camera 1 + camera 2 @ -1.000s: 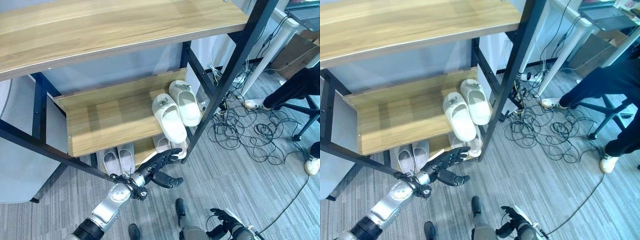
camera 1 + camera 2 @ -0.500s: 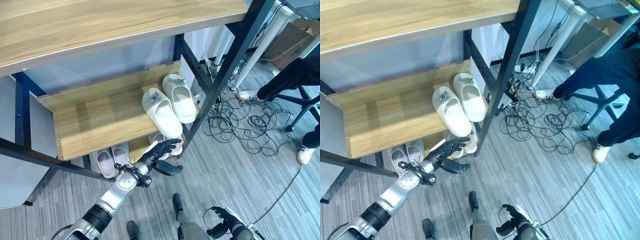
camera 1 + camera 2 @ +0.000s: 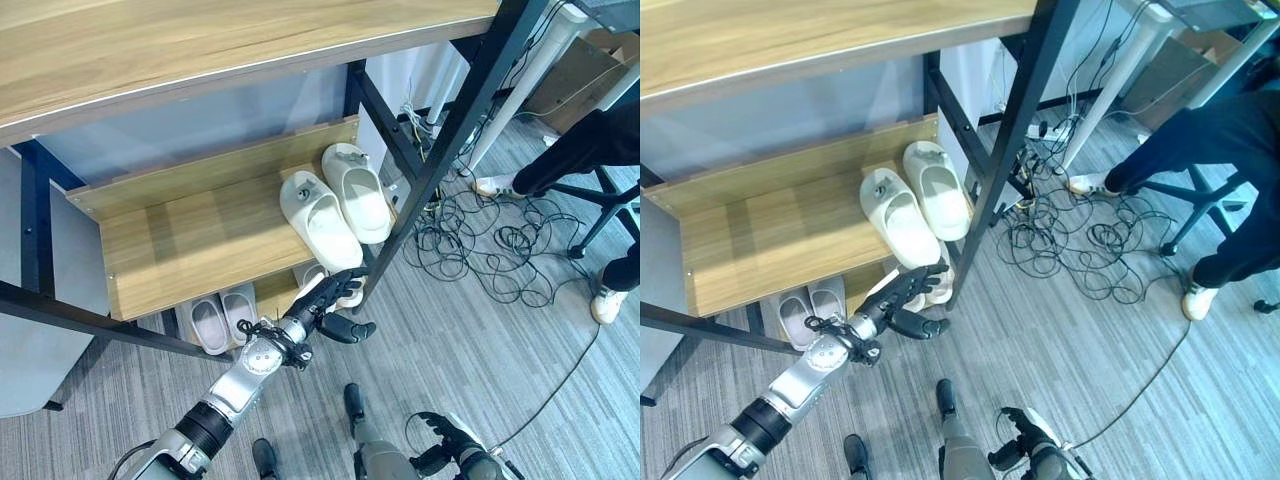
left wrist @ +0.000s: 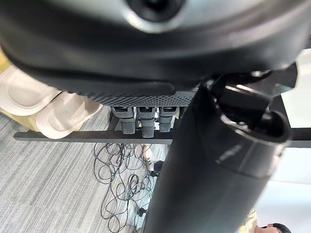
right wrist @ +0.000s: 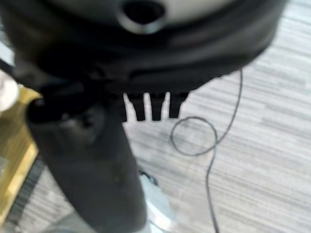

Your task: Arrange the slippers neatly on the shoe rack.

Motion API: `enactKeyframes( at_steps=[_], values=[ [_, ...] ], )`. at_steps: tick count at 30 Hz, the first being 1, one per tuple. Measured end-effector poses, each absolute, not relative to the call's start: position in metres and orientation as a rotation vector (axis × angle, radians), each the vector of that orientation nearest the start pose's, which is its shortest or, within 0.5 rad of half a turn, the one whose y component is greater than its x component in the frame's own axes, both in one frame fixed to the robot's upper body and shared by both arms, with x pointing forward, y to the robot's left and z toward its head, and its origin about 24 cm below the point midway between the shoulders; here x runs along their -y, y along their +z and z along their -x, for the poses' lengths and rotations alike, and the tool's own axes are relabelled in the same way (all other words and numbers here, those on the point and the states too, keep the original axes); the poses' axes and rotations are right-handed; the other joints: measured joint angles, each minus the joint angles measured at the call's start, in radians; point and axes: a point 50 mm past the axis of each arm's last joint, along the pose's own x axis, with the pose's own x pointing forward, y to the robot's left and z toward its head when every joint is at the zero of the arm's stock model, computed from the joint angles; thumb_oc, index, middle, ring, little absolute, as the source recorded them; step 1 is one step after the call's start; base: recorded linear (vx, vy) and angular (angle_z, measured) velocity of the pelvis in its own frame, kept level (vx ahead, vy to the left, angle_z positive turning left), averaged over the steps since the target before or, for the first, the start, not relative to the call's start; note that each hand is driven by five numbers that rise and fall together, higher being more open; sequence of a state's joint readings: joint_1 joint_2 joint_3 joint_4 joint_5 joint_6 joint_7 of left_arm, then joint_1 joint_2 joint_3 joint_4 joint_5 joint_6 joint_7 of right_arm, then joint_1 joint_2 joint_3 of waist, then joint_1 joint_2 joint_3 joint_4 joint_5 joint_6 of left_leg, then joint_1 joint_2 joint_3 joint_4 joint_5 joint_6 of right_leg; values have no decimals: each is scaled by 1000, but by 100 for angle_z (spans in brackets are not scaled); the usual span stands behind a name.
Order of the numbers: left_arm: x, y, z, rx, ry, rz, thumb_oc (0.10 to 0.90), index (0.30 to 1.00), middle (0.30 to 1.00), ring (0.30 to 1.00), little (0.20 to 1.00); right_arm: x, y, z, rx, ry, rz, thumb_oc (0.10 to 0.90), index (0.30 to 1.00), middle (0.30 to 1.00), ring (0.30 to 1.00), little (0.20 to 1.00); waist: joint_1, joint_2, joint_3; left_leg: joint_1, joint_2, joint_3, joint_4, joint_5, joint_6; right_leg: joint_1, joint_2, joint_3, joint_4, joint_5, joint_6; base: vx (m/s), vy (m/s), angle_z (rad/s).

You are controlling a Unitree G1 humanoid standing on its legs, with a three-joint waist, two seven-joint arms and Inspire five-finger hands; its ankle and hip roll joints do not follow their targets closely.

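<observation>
A pair of cream slippers (image 3: pixel 320 228) lies side by side at the right end of the shoe rack's middle shelf (image 3: pixel 180 250). On the bottom level a grey pair (image 3: pixel 222 320) sits at the left, and another pale pair (image 3: pixel 312 273) peeks out under the middle shelf at the right. My left hand (image 3: pixel 322 312) reaches low toward that pale pair, open with its fingers straight and thumb spread; I cannot tell if it touches them. Two pale slippers (image 4: pixel 58 114) show past its fingers in the left wrist view. My right hand (image 3: pixel 450 458) hangs open near the floor.
The rack's black corner post (image 3: pixel 440 170) slants down just right of the slippers. Tangled black cables (image 3: pixel 490 250) cover the carpet beyond it. A person in dark clothes (image 3: pixel 590 150) sits on a chair at the far right. The wide top shelf (image 3: pixel 200 50) overhangs everything.
The camera has shifted a little. My left hand has stretched further forward and right, so its fingertips now overlap the pale pair on the bottom level. The right hand has stayed low.
</observation>
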State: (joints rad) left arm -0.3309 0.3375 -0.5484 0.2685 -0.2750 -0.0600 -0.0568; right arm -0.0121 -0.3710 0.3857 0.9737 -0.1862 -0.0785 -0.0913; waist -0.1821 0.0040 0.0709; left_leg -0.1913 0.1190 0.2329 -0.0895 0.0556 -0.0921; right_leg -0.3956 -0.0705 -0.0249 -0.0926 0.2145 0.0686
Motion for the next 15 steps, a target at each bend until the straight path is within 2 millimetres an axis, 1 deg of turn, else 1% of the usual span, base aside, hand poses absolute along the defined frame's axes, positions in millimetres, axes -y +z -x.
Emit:
enactKeyframes(
  at_steps=[6,10,15],
  values=[
    [-92,40,-287,-38,-543,-208,800,900,900,900,900,236,-131,-147,-886,210,723,800,900,900,900,900,1,0,6,0,1,0,0,0,0,0,0,0,0,0,0,0,0,0],
    [-95,42,-289,-28,-517,-205,800,900,900,900,900,236,-130,-150,-878,208,724,800,900,900,900,900,1,3,21,1,1,0,0,0,0,1,1,0,0,0,0,0,0,0],
    [-100,45,-292,-19,-491,-203,800,900,900,900,900,236,-129,-151,-875,207,725,800,900,900,900,900,2,4,21,2,4,0,0,0,0,1,4,0,0,0,-1,0,0,0]
  ],
)
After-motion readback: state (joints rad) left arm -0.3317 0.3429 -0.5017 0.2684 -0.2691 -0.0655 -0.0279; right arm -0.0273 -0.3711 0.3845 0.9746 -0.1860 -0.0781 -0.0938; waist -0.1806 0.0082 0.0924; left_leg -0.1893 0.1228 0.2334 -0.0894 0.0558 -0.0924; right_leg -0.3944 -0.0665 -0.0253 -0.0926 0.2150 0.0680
